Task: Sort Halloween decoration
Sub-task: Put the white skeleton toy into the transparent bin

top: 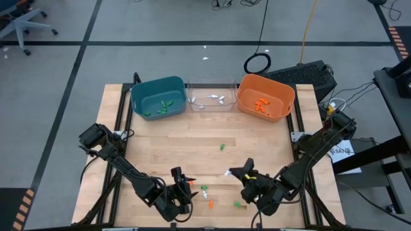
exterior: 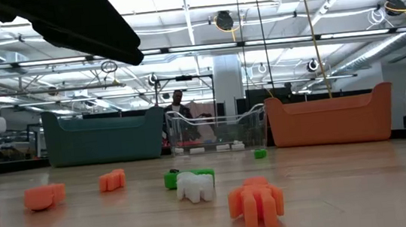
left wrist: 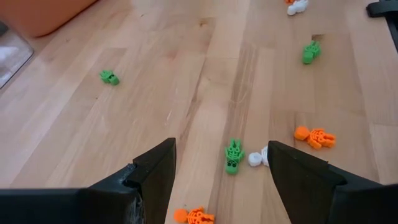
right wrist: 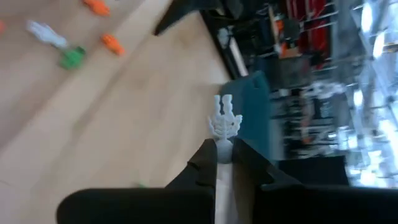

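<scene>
The Halloween decoration is tiny plastic figures. Several lie loose on the near part of the table: a green one, a white one, orange ones, and a green one farther up. My left gripper hovers open near the near edge, its fingers either side of the green and white figures without touching them. My right gripper is shut on a white skeleton figure above the table. My right gripper pinches the white skeleton's head end between its two fingertips. The figure's body and legs stick out past the fingertips. It is lifted clear of the table.
Three bins stand in a row at the far edge: teal holding green figures, clear holding white ones, orange holding orange ones. Bare wood lies between the bins and the loose figures. In the low view an orange and a white figure lie closest.
</scene>
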Robot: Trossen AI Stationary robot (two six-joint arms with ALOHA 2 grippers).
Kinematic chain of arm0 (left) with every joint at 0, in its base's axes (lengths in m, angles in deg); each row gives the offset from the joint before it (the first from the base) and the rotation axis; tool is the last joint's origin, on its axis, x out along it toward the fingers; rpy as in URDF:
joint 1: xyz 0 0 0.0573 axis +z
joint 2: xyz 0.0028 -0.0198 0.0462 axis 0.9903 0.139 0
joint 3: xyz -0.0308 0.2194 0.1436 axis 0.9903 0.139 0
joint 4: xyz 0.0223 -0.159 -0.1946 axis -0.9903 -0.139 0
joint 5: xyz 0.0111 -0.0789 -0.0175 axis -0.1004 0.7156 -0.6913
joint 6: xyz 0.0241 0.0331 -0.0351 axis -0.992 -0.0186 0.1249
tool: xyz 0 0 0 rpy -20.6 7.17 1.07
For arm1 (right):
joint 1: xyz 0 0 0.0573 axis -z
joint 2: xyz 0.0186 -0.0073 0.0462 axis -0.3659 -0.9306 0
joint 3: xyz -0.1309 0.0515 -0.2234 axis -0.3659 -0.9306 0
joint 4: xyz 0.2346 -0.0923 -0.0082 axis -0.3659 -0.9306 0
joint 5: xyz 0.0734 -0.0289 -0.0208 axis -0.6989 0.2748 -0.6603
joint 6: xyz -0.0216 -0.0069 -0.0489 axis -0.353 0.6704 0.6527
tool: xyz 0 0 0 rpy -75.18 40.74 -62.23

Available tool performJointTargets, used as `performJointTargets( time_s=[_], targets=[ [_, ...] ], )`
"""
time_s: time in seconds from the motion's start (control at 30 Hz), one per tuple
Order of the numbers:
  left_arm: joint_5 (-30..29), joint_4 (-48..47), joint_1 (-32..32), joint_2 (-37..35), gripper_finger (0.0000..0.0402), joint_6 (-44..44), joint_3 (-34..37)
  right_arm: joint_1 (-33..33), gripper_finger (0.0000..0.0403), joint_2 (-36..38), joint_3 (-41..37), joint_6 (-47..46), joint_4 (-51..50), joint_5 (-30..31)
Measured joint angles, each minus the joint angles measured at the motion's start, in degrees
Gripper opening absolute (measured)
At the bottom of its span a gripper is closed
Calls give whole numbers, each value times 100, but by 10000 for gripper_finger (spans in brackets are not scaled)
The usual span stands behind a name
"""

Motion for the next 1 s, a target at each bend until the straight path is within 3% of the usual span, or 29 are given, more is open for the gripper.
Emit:
performJointTargets(
  time_s=[0.37, 1.0],
  targets=[
    [0, 49, 4, 0, 251, -41, 0, 235, 6, 7, 381, 1618, -113, 697],
    [0, 98, 0, 0, 251, -66, 0, 437, 6, 7, 409, 1047, -91, 676]
  ],
)
